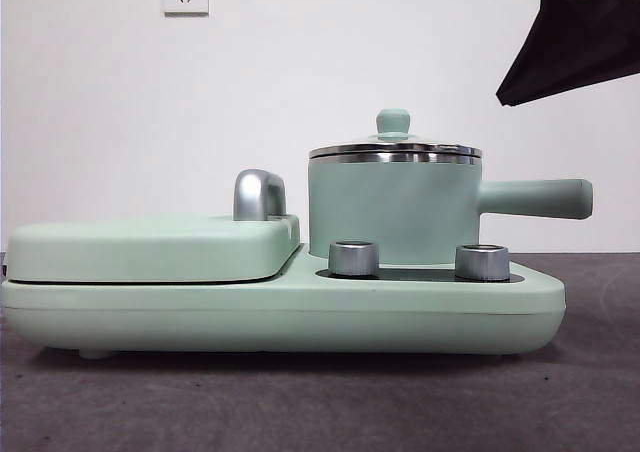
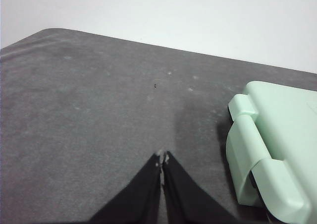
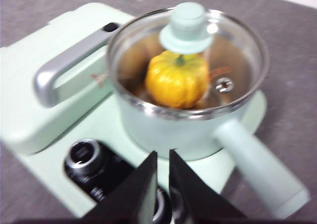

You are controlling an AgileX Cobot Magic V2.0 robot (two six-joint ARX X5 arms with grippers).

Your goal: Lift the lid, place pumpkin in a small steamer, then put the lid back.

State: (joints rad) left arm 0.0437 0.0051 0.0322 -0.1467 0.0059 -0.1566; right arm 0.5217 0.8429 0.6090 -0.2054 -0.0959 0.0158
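The small steamer stands on the right side of the mint-green cooker base, its long handle pointing right. The lid sits on it, knob up. In the right wrist view the pumpkin lies inside the steamer, seen through the glass lid. My right gripper is empty, jaws almost together, held above and clear of the pot on the side of the cooker's control knobs. It shows as a dark tip in the front view. My left gripper is shut and empty over the bare table.
The flat griddle cover with its chrome handle fills the cooker's left half. Two steel control knobs stand in front of the pot. The griddle's hinge corner lies beside my left gripper on the grey table.
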